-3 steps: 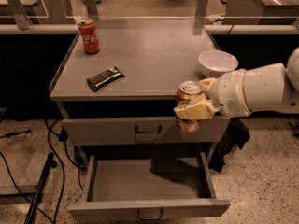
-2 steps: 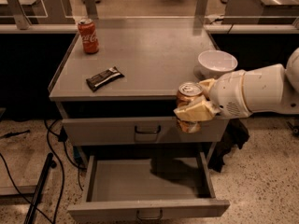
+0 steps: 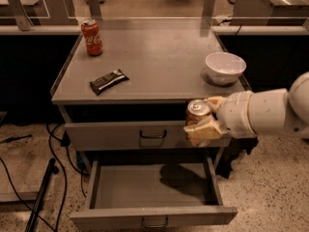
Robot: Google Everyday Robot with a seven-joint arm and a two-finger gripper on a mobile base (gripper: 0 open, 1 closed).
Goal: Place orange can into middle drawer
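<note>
Pale gripper (image 3: 202,124) clasping cylindrical can (image 3: 196,112), orange with silver top, at front right corner of grey metal cabinet (image 3: 159,52), above open shallow drawer (image 3: 140,187), on cabinet glossy red cola can (image 3: 91,37) with white script, round white bowl (image 3: 225,67), dark wrapped bar (image 3: 108,81)

Dim o/h light; pincer (image 3: 205,121) w/ orange can (image 3: 196,110) shadows middle drawer (image 3: 116,190) below.

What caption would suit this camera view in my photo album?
The gripper holds the orange can over the open middle drawer.

The cream pincer (image 3: 205,118) above the grey middle drawer (image 3: 120,217) holds the orange-gold, silver-topped orange can (image 3: 196,109).
</note>
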